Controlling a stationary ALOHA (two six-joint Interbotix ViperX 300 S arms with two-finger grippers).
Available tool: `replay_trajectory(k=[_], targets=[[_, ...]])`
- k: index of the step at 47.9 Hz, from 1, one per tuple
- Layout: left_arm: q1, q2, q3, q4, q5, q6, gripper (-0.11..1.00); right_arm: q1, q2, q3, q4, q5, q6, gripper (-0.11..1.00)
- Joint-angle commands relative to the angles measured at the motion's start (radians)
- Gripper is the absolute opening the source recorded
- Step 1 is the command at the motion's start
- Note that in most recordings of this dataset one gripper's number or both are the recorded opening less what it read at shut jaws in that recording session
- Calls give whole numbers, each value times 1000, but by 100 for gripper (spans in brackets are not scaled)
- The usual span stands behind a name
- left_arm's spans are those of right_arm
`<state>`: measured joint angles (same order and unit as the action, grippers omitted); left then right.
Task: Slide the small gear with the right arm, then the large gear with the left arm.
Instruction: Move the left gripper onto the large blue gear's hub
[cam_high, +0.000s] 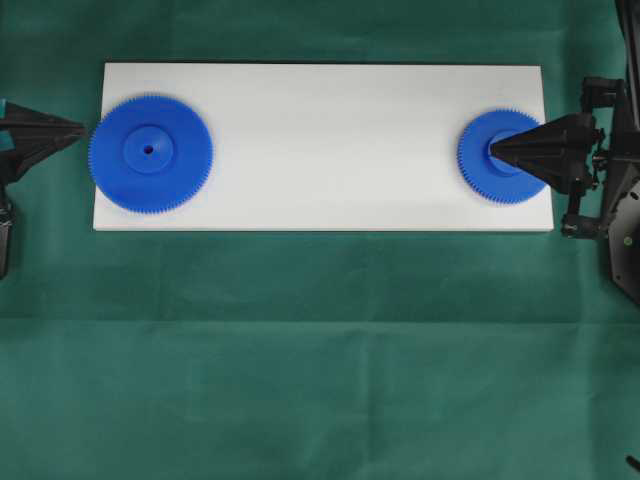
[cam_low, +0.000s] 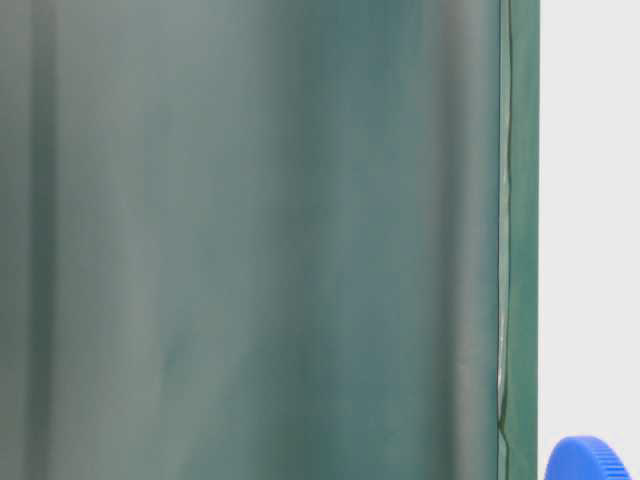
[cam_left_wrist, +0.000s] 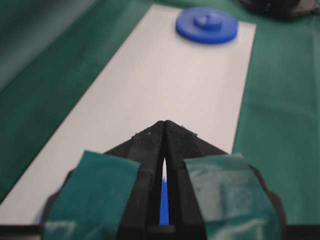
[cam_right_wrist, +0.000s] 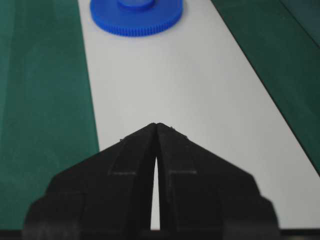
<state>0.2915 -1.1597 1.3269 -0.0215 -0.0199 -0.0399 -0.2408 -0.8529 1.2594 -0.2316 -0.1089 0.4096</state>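
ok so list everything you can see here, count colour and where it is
large gear: 1, blue, flat on the left end of the board, its rim hanging slightly over the board's left edge
small gear: 1, blue, flat on the right end of the board
board: 1, white, long rectangle lying across the upper middle of the cloth
cloth: 1, dark green, covering the table
left gripper: 1, black with teal tape, tips shut, just left of the large gear's rim
right gripper: 1, black, tips shut, pointing over the small gear's hub
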Motion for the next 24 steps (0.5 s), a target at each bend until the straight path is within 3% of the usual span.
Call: replay_trajectory(k=[1,12,24], targets=[[20,66,-49,-2,34,0,-1,2,3,-11,-2,-11,0,53],[29,238,-127,0,118,2,-1,3,5,-9,-2,-11,0,52],[29,331,-170,-2,183,2,-1,2,5,-2,-2,-11,0,52]])
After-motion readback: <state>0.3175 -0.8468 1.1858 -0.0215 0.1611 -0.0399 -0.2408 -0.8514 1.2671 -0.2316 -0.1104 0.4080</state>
